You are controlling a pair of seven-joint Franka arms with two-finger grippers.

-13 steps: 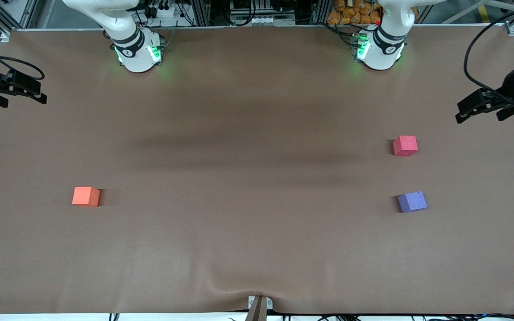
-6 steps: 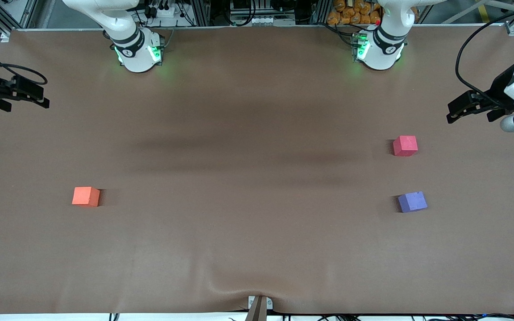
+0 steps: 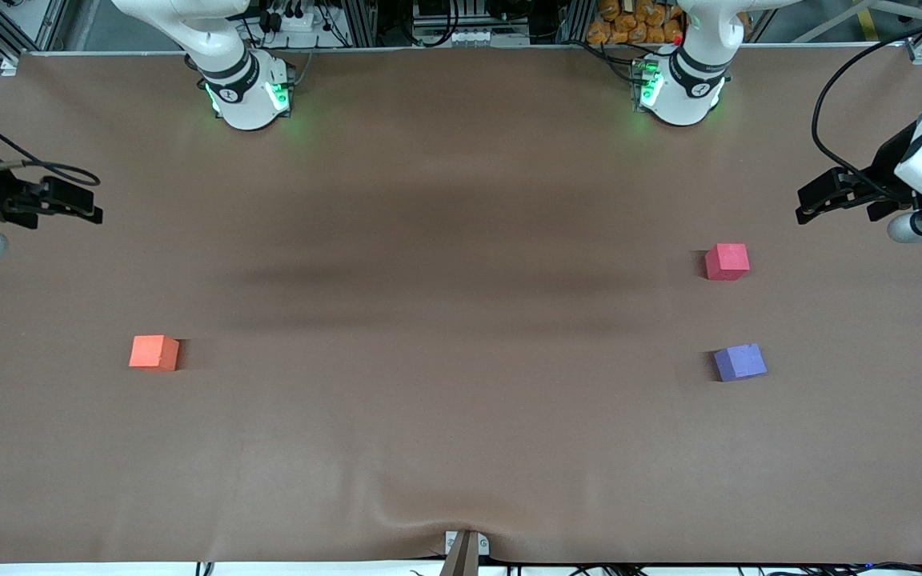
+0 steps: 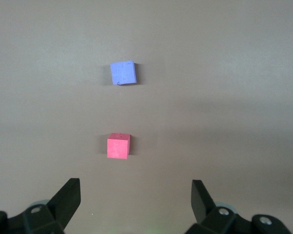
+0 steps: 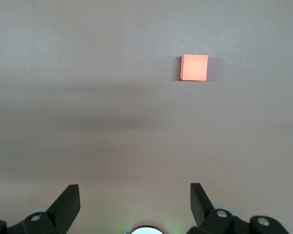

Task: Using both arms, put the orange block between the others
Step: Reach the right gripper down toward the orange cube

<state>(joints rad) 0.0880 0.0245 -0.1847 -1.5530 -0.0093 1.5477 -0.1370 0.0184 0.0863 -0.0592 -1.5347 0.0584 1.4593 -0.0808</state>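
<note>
The orange block [image 3: 154, 353] [image 5: 194, 68] sits alone on the brown table toward the right arm's end. At the left arm's end lie the two others. The red-pink cube [image 3: 727, 262] [image 4: 118, 146] is farther from the front camera than the purple-blue cube [image 3: 739, 362] [image 4: 123, 73], with a gap of bare table between them. My right gripper [image 3: 86, 206] [image 5: 135, 197] hangs open and empty over its table end, apart from the orange block. My left gripper [image 3: 829, 206] [image 4: 136, 195] hangs open and empty over its table end, beside the red-pink cube.
The two green-lit arm bases [image 3: 249, 92] [image 3: 677, 88] stand along the table's edge farthest from the front camera. The brown table cover [image 3: 461, 320] has a wrinkle [image 3: 421, 512] by a small clamp [image 3: 465, 548] at the edge nearest the camera. Black cables trail from both wrists.
Both grippers have moved a little inward from the table's ends toward the middle. The three cubes have not moved.
</note>
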